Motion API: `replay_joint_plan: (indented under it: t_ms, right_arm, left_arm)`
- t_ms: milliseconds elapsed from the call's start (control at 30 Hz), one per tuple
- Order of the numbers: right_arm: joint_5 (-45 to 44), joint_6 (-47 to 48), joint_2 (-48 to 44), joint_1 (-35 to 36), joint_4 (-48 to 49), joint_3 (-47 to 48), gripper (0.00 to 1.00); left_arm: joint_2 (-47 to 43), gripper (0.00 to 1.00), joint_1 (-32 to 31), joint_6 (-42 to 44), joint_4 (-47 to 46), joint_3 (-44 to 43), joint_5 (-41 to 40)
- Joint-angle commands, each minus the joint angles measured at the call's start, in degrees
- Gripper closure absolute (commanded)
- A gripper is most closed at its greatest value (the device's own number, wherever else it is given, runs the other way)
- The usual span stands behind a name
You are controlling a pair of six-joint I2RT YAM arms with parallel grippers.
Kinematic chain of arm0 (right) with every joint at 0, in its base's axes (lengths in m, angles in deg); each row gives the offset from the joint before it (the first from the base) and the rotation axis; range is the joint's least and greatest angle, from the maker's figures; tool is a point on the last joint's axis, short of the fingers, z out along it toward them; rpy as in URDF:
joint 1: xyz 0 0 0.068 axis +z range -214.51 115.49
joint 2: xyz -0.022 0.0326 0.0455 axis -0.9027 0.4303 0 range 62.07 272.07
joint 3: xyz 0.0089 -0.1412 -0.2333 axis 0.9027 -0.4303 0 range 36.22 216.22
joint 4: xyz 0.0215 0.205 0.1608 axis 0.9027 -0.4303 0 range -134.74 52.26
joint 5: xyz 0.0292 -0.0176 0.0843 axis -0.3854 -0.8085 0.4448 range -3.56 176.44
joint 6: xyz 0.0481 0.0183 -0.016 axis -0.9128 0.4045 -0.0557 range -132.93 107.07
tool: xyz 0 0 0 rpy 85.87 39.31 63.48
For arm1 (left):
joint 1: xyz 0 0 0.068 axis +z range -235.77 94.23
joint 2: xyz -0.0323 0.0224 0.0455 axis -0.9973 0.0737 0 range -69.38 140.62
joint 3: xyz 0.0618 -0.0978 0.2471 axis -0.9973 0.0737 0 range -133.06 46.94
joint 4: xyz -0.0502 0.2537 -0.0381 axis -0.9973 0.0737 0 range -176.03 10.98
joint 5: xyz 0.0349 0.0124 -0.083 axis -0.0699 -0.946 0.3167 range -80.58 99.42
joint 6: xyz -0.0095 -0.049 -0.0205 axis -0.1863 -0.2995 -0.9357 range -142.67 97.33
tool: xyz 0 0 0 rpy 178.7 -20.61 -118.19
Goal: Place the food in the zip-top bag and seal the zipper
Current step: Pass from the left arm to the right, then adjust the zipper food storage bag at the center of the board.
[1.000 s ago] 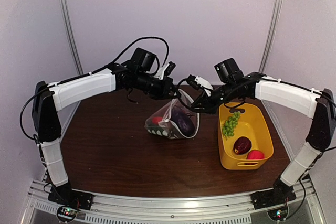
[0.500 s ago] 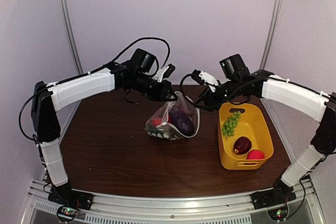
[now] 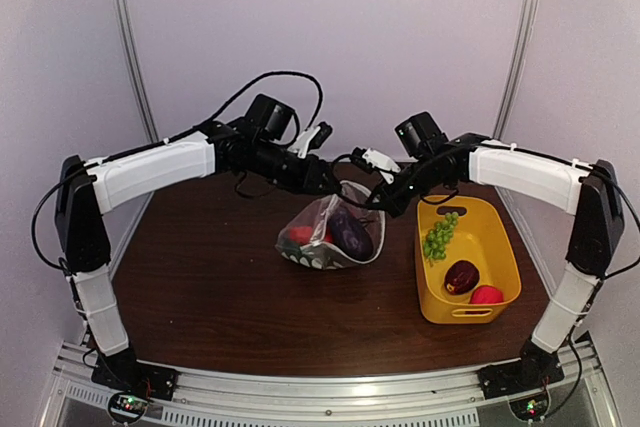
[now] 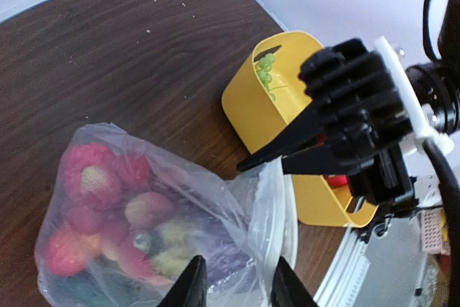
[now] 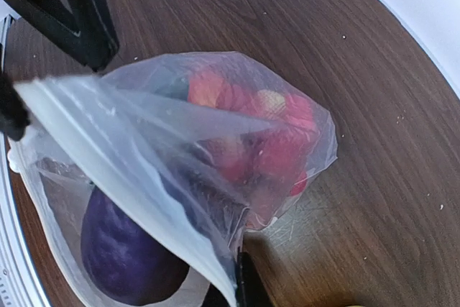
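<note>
While the zip-top bag [image 3: 330, 232] slumps on the dark wooden table [image 3: 200, 277] between the two arms, well back from the near edge and just left of the yellow tub [image 3: 500, 257], the loading step is only partly done. Red and pink pieces [image 4: 86, 177] and a dark purple eggplant [image 5: 126, 249] already lie inside the clear film. A bunch of green grapes [image 3: 438, 235], a dark purple piece [image 3: 461, 275] and a red piece [image 3: 487, 295] are still in the tub. The right gripper [image 4: 259, 162] is pinched to a point on the bag's mouth edge, lifting the white zipper [image 5: 86, 131] so that it runs taut across the right wrist view. The left gripper [image 4: 236, 282] hovers over the opposite side of the mouth with its fingers parted. Film passes between them, but they do not appear to clamp it. The moment reads as holding the mouth open for filling, with sealing some way off. The next move likely calls for the left claw to close on its side of the rim, so the floppy mouth stays spread once the right claw lets go to fetch from the tub. With only one side pinched, the bag could sag shut or tip its load onto the table. The zipper can be pressed closed only after the tub's three items are inside.
</note>
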Motion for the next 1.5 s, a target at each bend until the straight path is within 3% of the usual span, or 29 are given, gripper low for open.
replay_joint_plan:
  t_ms: [0,67,133,233,333,567,733,1000,1133,1333,1467]
  right_arm:
    - [1.28,-2.6,-3.21,0.32,-0.99,1.54,1.0]
    - [1.62,-3.11,-4.31,0.3,-1.94,1.32,1.0]
    - [2.41,-3.62,-4.86,0.27,-3.28,1.31,1.0]
    - [4.29,-4.05,-4.63,0.31,-4.74,1.38,1.0]
    - [5.18,-4.36,-3.78,0.32,-5.12,1.62,1.0]
    - [5.79,-5.16,-3.61,0.3,-4.67,0.98,1.0]
    - [5.81,-5.03,-4.12,0.29,-4.58,0.49,1.0]
    - [6.17,-5.03,-3.92,0.24,-5.0,0.42,1.0]
    - [5.6,-4.98,-4.19,-0.01,-5.11,0.37,1.0]
    - [5.0,-5.3,-4.1,-0.84,-5.58,1.21,1.0]
    - [2.35,-5.0,-4.0,-2.75,-10.64,6.28,1.0]
  left_arm:
    - [-10.81,0.54,-0.4,5.5,-3.35,8.46,-5.11]
    - [-19.3,0.37,-3.87,10.58,-9.07,19.38,-12.72]
    - [-27.38,0.3,-8.54,14.42,-16.89,32.4,-18.53]
    - [-35.21,0.28,-12.05,14.0,-27.56,44.91,-21.47]
    - [-36.55,0.31,-12.91,14.4,-31.63,49.73,-21.72]
    - [-29.16,0.42,-14.46,18.67,-31.67,48.74,-33.24]
    - [-25.18,0.46,-14.39,20.36,-32.98,47.01,-35.02]
    - [-20.26,0.7,-14.35,23.71,-32.68,42.88,-33.57]
    - [-19.49,0.77,-14.37,24.38,-30.71,42.05,-35.26]
    - [-19.77,1.0,-14.36,25.6,-24.98,40.91,-37.46]
    - [-23.94,1.0,-14.54,26.57,-17.43,35.79,-38.3]
